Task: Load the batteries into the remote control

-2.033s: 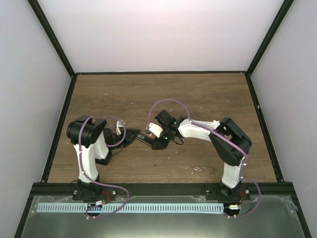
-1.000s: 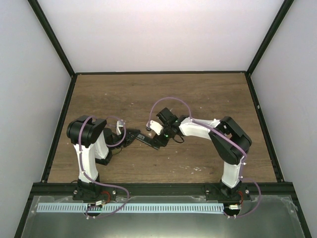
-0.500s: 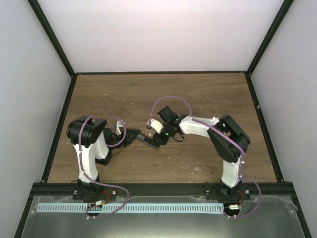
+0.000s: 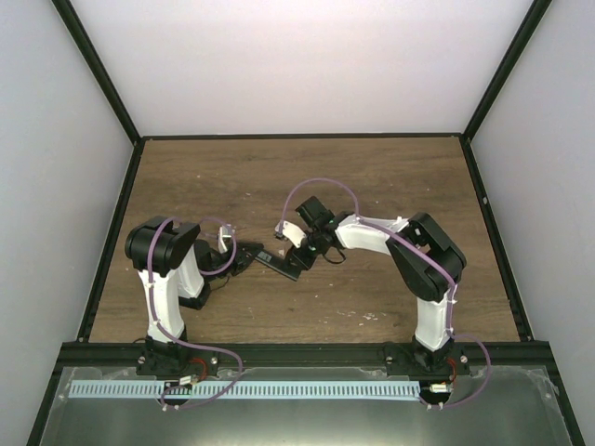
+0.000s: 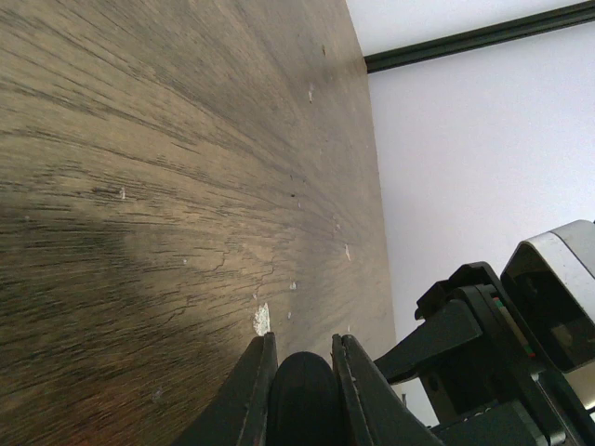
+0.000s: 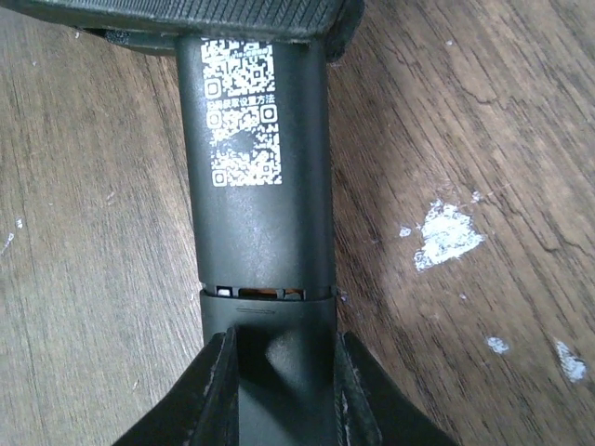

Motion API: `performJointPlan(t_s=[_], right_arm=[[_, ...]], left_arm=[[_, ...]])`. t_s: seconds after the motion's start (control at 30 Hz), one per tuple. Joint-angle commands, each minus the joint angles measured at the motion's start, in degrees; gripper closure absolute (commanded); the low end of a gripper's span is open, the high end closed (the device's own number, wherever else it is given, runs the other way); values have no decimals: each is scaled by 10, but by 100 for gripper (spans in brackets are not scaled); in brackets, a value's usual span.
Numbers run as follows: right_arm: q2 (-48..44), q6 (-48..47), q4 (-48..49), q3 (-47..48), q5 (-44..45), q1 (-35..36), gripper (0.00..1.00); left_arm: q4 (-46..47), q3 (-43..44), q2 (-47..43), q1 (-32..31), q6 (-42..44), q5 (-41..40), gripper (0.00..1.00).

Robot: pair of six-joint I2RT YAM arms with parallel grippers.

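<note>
Clamped the remote control [image 6: 262, 177] at one end with the left gripper [image 5: 302, 351]; closing over its other end, just past the seam, with the right gripper [image 6: 284, 346].

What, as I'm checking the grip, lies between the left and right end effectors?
The remote control bridges the left end effector and right end effector, gripped only at the left end effector's end; top external view shows it.

Far table [image 4: 307, 167] open for passing. Middle blocked: remote control [image 4: 278, 263] gripped by left gripper [image 4: 252, 256], right gripper [image 4: 301, 259] over it.
</note>
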Motion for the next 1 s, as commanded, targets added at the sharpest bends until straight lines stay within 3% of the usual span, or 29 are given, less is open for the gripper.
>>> performJointPlan(t_s=[0.0, 0.43, 0.6, 0.87, 0.97], right_arm=[[49, 4, 28, 9, 26, 9, 80], [57, 13, 41, 26, 18, 9, 83], [13, 24, 37, 34, 36, 7, 82], [-133, 34, 21, 28, 44, -21, 50], [-173, 33, 6, 18, 33, -42, 44]], left_arm=[[34, -9, 35, -4, 77, -27, 96], [34, -9, 34, -4, 77, -22, 96], [34, -7, 30, -4, 76, -17, 96], [26, 16, -24, -23, 73, 29, 96], [12, 30, -46, -35, 68, 35, 96]])
